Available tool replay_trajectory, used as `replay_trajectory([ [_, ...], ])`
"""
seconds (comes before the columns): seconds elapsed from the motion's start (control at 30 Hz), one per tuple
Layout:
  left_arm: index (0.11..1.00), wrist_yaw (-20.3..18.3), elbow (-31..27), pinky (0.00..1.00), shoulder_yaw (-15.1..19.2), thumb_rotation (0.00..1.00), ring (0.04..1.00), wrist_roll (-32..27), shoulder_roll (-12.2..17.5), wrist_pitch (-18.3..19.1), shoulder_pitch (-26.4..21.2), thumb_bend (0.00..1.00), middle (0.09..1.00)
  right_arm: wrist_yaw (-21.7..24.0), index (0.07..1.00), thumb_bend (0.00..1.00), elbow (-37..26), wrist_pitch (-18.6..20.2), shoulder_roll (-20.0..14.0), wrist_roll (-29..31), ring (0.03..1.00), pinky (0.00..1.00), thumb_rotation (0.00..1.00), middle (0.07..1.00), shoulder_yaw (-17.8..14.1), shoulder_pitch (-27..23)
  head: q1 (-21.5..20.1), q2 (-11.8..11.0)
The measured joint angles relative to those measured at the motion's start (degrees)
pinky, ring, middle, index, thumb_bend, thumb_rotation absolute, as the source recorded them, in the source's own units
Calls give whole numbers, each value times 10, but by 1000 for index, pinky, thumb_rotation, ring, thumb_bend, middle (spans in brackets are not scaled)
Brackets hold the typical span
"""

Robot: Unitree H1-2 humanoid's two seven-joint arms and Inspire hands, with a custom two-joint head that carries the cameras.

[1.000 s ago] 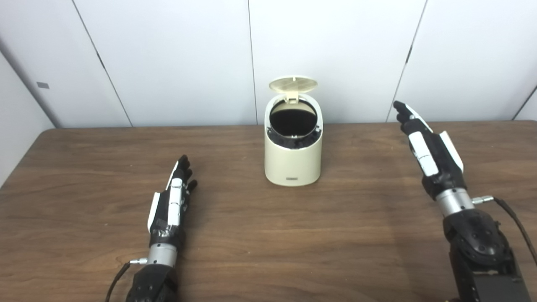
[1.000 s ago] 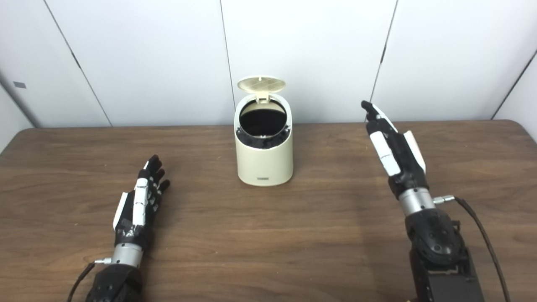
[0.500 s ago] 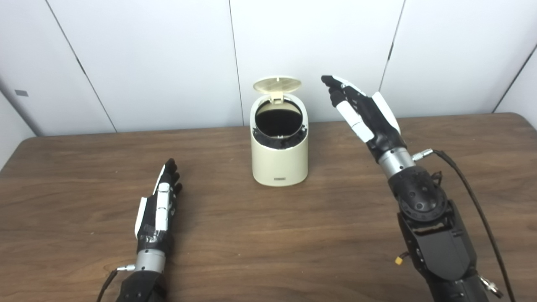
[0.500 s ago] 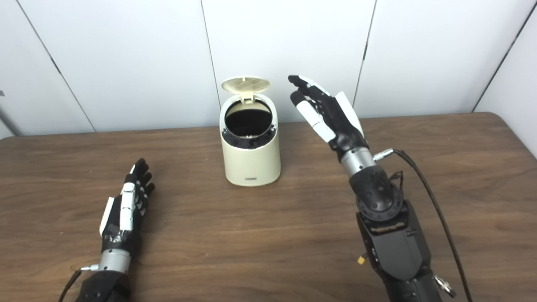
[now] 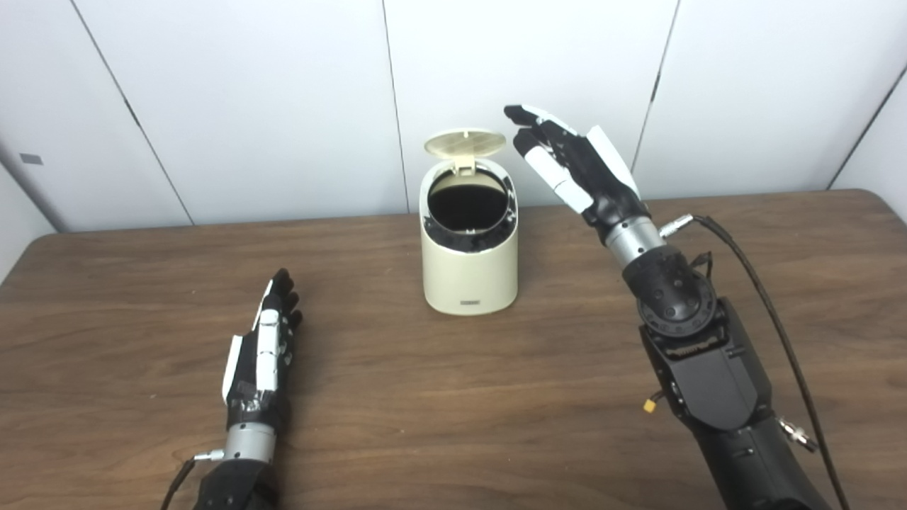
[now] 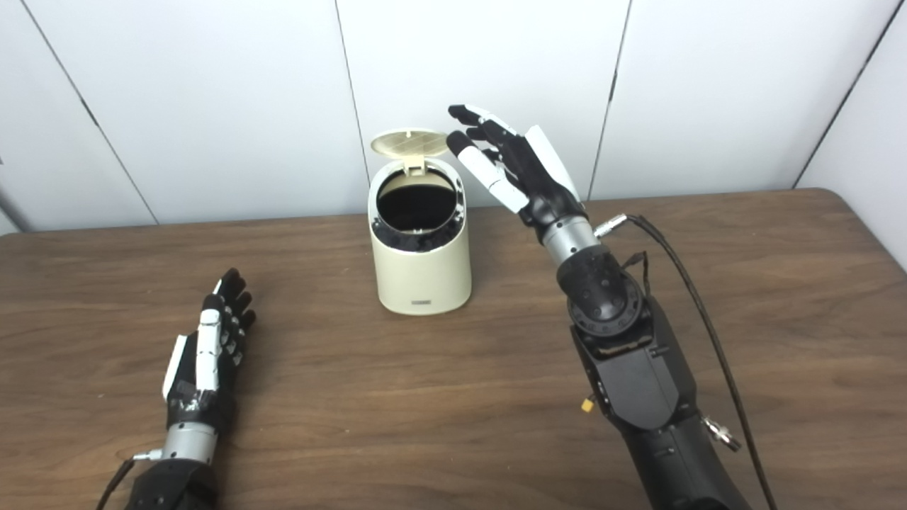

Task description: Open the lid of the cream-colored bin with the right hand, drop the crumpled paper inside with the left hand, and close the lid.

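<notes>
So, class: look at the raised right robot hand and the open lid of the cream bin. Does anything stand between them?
Nothing visible does. The right robot hand is raised, fingers spread, just right of the upright lid of the cream bin, with only open air and the wall behind between them.

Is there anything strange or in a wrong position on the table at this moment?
Nothing looks spilled, tipped or damaged. The cream-colored bin stands upright with its lid flipped up. The right hand is raised beside the lid; the left hand lies open on the table. One oddity: no crumpled paper is visible anywhere.
</notes>
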Motion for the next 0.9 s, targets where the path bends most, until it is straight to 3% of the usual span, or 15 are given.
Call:
replay_trajectory([
  [0.53,1000,1,0,965,-3,970,975,4,0,-1,0,453,996,25,882,505,32,-18,-16,-23,898,848,982,910,29,-31,10,2],
  [0.7,993,0,0,949,-6,960,967,6,1,-1,0,452,988,54,876,506,13,-17,-43,-47,911,875,994,915,48,-30,11,3],
  [0.9,985,1,3,952,-7,955,967,10,1,-1,-1,451,983,74,861,503,-18,-15,-54,-61,915,877,981,905,49,-24,12,4],
])
